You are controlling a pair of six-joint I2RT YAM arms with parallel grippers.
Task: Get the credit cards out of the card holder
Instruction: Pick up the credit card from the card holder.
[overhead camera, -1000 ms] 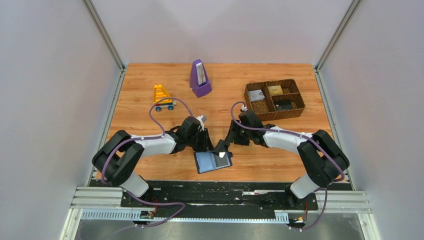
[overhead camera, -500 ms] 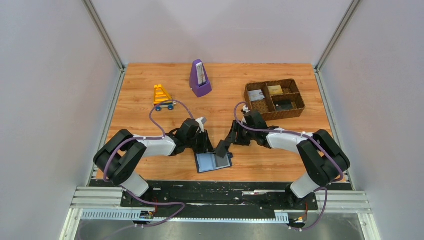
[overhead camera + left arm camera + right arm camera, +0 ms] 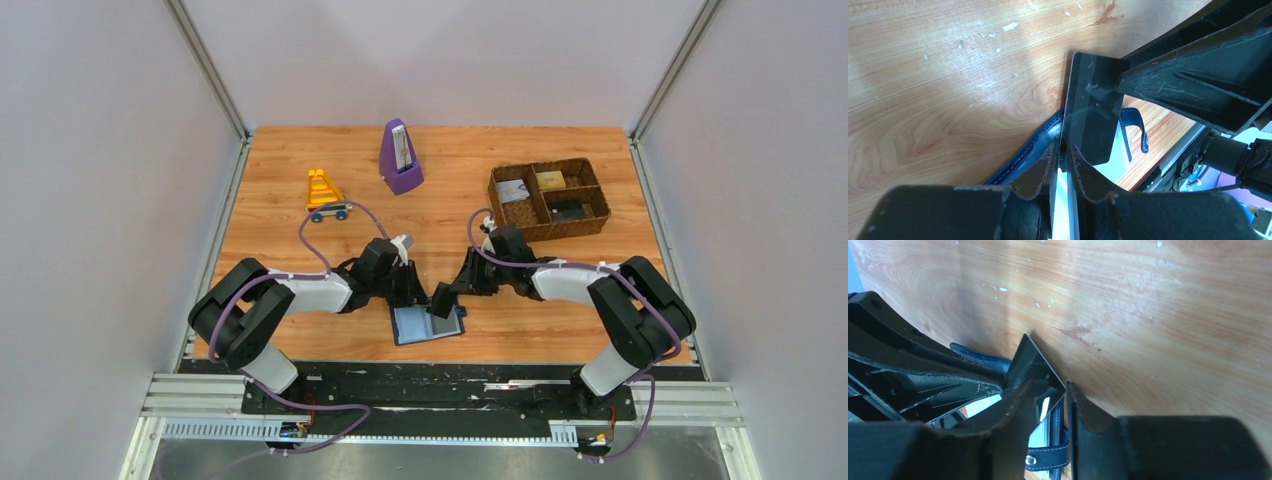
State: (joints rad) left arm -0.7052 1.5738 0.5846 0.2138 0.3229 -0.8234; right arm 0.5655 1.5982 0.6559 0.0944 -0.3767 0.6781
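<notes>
The brown woven compartment basket (image 3: 548, 232) stands at the far right of the table. Its left cell holds a whitish printed card (image 3: 513, 190), its far middle cell a gold-tan card (image 3: 550, 180), and its near right cell a dark card (image 3: 570, 212). The black, blue-lined folding card holder (image 3: 420, 327) lies open near the table's near edge, between the two arms. A dark glossy plastic credit card (image 3: 1093, 115) is held tilted above it. The left gripper (image 3: 1062, 150) is pinched tight on the card's lower edge. The right gripper (image 3: 1052, 390) has narrow jaws at the card's far corner, and I cannot tell whether they clamp it. The wood-grain table (image 3: 460, 170) is walled by pale grey panels on three sides. A purple metronome (image 3: 400, 158) and a yellow wheeled toy (image 3: 325, 193) stand at the far left, well apart from the holder. Open wood lies between them and the arms, while the holder sits close to the black base rail (image 3: 440, 375).
</notes>
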